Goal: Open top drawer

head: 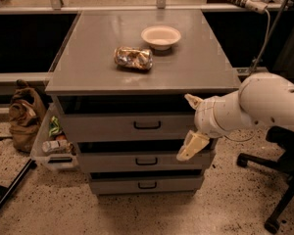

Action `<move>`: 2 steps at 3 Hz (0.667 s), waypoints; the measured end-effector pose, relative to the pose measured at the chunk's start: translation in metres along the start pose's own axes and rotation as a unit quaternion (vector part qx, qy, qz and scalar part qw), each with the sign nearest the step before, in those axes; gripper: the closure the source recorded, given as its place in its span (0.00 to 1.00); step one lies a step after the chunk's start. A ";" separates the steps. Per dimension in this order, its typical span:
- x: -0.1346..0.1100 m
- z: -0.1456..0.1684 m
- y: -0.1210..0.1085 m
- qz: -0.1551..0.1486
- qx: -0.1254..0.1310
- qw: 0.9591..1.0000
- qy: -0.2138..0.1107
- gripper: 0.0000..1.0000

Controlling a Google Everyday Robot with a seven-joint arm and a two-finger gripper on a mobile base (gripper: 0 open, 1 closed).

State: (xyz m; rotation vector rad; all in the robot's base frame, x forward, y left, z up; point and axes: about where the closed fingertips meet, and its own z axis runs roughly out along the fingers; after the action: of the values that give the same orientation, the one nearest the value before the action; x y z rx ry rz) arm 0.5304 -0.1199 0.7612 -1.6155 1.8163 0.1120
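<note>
Noting gripper [183,127] in front of the right end of the top drawer [103,127], fingers [191,147] spread wide, one above the other, grasping nothing. The lower finger overlaps the gap between the top drawer and the middle drawer [112,161]. The upper finger sits by the worktop [88,67] edge.

Containers:
- Top drawer: front extends left of the fingers, handle [147,125] left of them and apart from both. Looks shut; contents hidden.
- Middle drawer and bottom drawer [112,185]: below and left of the fingers, both shut, contents hidden.
- Bowl [160,36]: white, on the worktop, above and behind the fingers; its pale inside, rim and front outer wall show.
- Bin [51,148]: clear plastic, on the floor far left of the fingers, against the cabinet; holds packets and what may be a bottle, too small to identify.
- Sack [25,116]: brown, slumped left of the bin; contents not visible.

A crumpled shiny packet [133,58] lies just in front of the bowl.

Hidden or cut off: the arm [264,106] leaves the picture at right and covers the cabinet's right front corner. A chair [284,180] is cut by the right edge. Dark recesses above each drawer front show nothing.
</note>
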 end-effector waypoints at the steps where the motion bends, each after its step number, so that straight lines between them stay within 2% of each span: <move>1: 0.002 0.015 0.000 -0.003 -0.005 1.000 -0.011 0.00; 2: 0.001 0.027 -0.004 -0.014 -0.015 0.999 -0.026 0.00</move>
State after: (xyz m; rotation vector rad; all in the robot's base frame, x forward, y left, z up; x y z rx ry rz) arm 0.5453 -0.1082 0.7417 -1.6441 1.7597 0.1671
